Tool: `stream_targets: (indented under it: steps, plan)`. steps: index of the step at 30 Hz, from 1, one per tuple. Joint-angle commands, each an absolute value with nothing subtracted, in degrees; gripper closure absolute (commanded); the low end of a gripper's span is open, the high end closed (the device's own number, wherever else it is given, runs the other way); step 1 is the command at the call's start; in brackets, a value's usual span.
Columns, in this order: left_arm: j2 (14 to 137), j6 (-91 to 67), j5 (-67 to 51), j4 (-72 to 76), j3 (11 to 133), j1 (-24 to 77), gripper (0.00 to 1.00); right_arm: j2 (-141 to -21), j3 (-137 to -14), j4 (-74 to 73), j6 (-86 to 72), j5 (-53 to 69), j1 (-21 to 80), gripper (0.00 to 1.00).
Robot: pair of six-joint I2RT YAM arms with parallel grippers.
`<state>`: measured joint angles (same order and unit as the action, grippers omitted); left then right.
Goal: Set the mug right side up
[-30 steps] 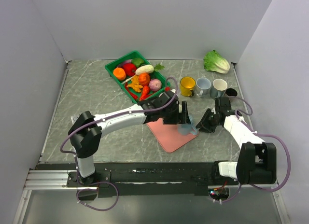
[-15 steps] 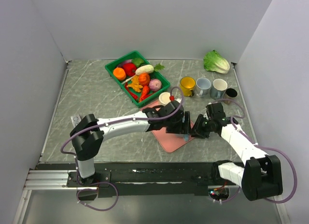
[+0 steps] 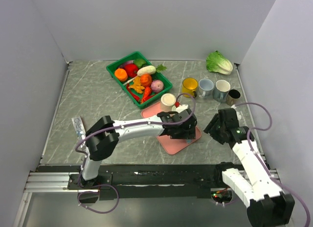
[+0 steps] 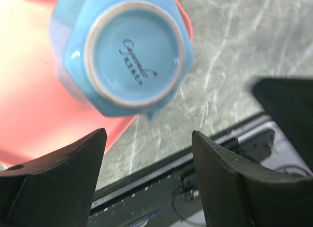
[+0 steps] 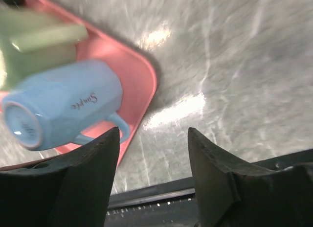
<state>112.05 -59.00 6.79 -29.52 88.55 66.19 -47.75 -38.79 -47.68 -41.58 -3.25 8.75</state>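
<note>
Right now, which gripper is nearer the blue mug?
Left. The left gripper hovers directly over the upside-down blue mug on the pink tray; the right gripper sits beyond the tray's right edge.

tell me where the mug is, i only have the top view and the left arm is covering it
Observer: The left wrist view shows the mug on the tray with its base facing the camera, so it looks bottom-up.
Operator: is the left gripper on it
Observer: No. The left gripper is open, and the mug sits beyond its fingers, untouched.
Operator: which way is the handle
Observer: In the right wrist view the handle points towards the tray's rim, on the side of the right gripper.
</note>
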Motion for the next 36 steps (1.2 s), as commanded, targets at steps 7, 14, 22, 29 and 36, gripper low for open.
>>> stream_targets:
  steps: [7, 14, 22, 29, 36]
  plan:
    - [121.3, -70.7, 20.6, -40.9, 104.0, 69.3, 0.31, -41.1, -43.2, -54.8, -44.5, -12.2, 8.6, 0.33]
    - [126.1, -76.3, 26.3, -49.7, 110.6, 70.0, 0.43, -38.7, -42.6, -55.5, -42.8, -12.6, 8.0, 0.32]
    - [125.2, -77.7, 27.6, -51.5, 107.5, 69.9, 0.61, -37.9, -42.9, -55.0, -41.6, -11.9, 7.4, 0.32]
    - [121.9, -76.4, 27.8, -48.8, 102.4, 70.0, 0.80, -38.1, -42.7, -54.6, -40.8, -11.6, 6.9, 0.32]
    - [120.7, -68.9, 25.5, -45.6, 100.7, 70.6, 0.99, -38.8, -43.7, -54.3, -39.0, -10.9, 6.5, 0.32]
